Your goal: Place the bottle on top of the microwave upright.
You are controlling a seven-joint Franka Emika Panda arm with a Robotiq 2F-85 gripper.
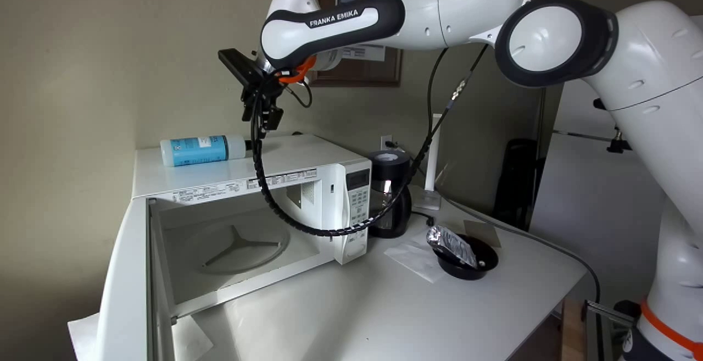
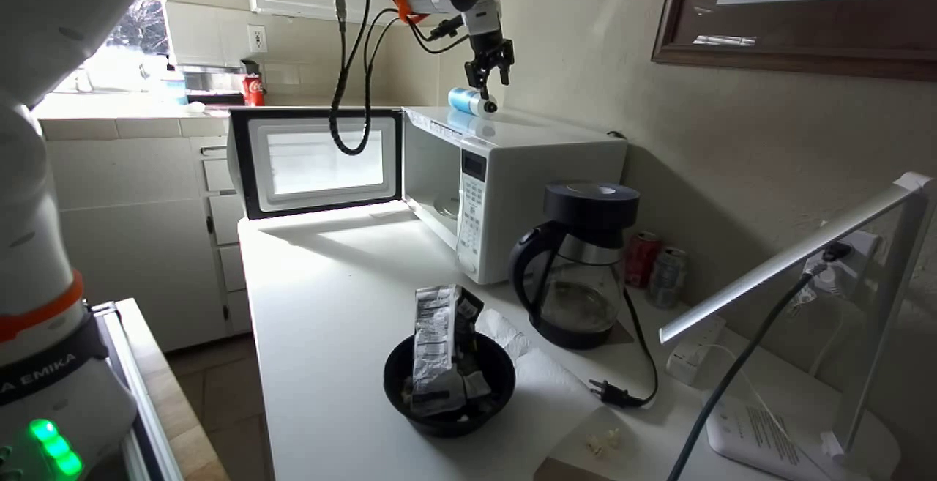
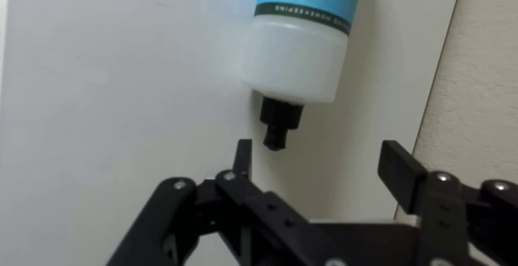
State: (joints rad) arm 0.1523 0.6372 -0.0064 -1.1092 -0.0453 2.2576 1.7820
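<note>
Your fingers (image 3: 398, 173) hung wide apart and empty, low in the wrist view; toward upper centre, the bottle (image 3: 299, 55) lay sideways atop the microwave (image 1: 291, 157), long axis running up the frame, narrow end toward their gap.

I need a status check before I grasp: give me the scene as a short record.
Bottle: lying on its side atop the microwave, black cap toward the claw
Claw: open, empty, above the microwave top near the cap
Microwave door: wide open
Beside microwave: black-lidded glass jug
Table: black bowl holding a silvery packet
Upright placement: not yet done
</note>
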